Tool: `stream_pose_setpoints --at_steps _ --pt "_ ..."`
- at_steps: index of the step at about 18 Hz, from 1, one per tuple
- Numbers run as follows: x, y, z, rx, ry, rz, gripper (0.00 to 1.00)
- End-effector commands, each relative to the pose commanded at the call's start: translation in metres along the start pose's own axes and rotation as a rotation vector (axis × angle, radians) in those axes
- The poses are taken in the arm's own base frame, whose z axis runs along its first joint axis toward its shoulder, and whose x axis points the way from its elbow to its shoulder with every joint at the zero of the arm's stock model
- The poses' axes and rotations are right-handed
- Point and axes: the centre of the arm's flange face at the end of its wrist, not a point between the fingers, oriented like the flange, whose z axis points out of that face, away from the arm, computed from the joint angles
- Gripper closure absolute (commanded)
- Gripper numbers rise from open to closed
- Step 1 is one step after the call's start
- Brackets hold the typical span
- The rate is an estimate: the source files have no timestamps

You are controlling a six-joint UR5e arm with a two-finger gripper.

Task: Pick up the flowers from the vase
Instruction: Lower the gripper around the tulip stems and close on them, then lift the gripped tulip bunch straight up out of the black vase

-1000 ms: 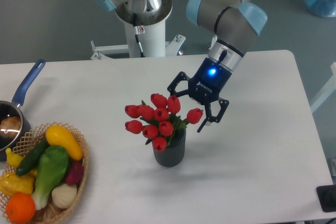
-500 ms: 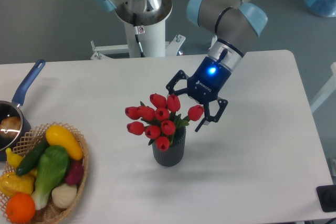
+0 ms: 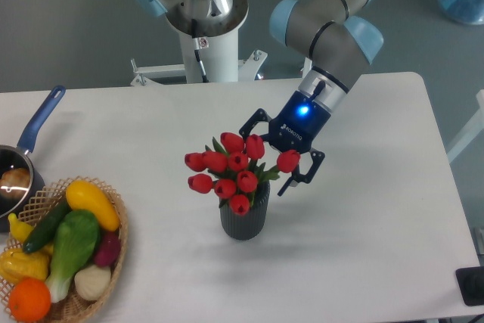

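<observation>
The flowers (image 3: 229, 172), a tight bunch of red tulip buds with green leaves, stand in the vase (image 3: 244, 221), a small dark ribbed cylinder in the middle of the white table (image 3: 363, 232). My gripper (image 3: 265, 159) comes in from the upper right, tilted, with a blue light on its body. It is open. One finger lies behind the top of the bunch and the other finger (image 3: 293, 179) lies to the right of the rightmost bud. The far fingertip is hidden by the buds. The stems stay inside the vase.
A wicker basket (image 3: 113, 206) of colourful fruit and vegetables sits at the front left. A blue-handled saucepan (image 3: 34, 130) lies at the left edge. The robot's base (image 3: 208, 43) stands behind the table. A dark object (image 3: 470, 285) sits at the front right corner.
The gripper has moved a little down and left, closer around the right side of the bunch. The buds have shifted slightly to the right. The jaws stay open.
</observation>
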Motion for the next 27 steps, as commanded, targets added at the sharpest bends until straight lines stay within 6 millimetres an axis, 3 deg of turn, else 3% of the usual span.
stream_pose_setpoints --at_steps 15,17,19,22,23,27 --pt "0.013 -0.007 0.0 0.064 0.018 0.012 0.05" --pt "0.016 -0.007 0.0 0.063 0.018 0.015 0.23" --pt "0.018 -0.008 -0.002 0.06 0.015 0.016 0.46" --pt "0.025 -0.007 -0.001 0.062 0.019 0.013 0.9" --pt "0.028 -0.009 -0.004 0.06 0.014 0.017 0.99" --pt "0.031 -0.014 -0.009 0.06 0.005 0.027 1.0"
